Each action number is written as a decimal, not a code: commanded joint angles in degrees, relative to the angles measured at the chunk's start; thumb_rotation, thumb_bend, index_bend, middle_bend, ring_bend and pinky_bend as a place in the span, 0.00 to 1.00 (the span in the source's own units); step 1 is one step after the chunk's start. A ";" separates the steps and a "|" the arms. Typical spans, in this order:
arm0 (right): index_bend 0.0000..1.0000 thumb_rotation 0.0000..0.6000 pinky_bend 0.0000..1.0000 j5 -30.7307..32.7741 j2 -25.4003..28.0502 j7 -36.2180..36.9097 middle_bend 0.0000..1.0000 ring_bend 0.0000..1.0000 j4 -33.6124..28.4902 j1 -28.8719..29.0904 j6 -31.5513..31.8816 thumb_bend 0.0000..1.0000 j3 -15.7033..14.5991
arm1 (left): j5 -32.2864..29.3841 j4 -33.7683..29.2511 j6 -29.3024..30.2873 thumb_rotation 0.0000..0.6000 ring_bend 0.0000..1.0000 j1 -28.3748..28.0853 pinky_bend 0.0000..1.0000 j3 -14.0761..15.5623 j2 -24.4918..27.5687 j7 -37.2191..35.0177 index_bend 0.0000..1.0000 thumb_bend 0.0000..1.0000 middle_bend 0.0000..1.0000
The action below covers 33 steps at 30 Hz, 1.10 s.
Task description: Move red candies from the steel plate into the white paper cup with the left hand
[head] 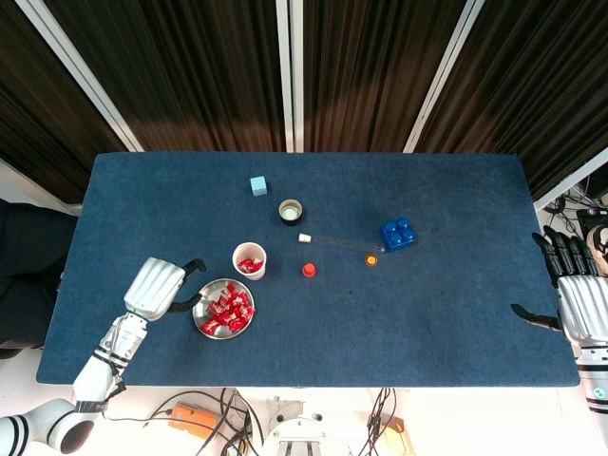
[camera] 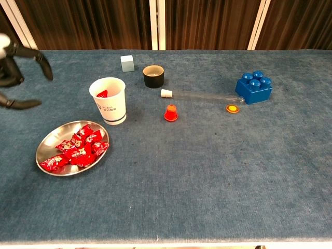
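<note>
Left hand [head: 158, 286] hovers empty, fingers spread wide, w/ the steel plate [head: 202, 328] of red candies [head: 226, 308] just beside it on its inner side, toward table center. The paper cup [head: 250, 260], candies inside, sits beyond the plate, farther back. Right hand [head: 578, 302], fingers spread, holding nothing, hangs well apart at the table's right edge, so the left is much nearer.

The table [camera: 218, 171] is covered in matt, slightly fuzzy blue cloth. The steel plate [camera: 47, 143] is polished metal, mirror-bright at its rim, and the red candies [camera: 75, 153] in it have crinkly, glossy wrappers. The white paper cup [camera: 109, 106] looks smooth and matt. The blue brick [camera: 253, 87] is shiny moulded plastic. The left robot hand [head: 155, 286] has a smooth silvery shell with black fingers
</note>
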 commanded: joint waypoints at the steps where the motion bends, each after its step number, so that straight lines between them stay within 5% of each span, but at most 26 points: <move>1: 0.00 1.00 0.00 0.10 0.01 -0.30 0.00 0.00 -0.22 0.13 -0.20 0.10 0.01 | 0.16 -0.54 -1.03 0.95 0.90 1.28 0.83 2.07 -0.26 1.39 0.38 0.18 0.97; 14: 0.00 1.00 0.00 0.43 0.16 -2.02 0.00 0.00 -1.65 0.86 -1.26 0.10 0.00 | 1.11 2.67 -6.44 0.85 0.90 1.73 0.83 4.74 -6.22 5.50 0.38 0.17 0.97; 33: 0.00 1.00 0.00 1.30 -0.13 -2.21 0.00 0.00 -1.48 1.31 -2.15 0.10 -0.03 | -3.30 6.57 -9.17 0.84 0.90 1.78 0.83 2.39 -9.54 10.50 0.38 0.18 0.97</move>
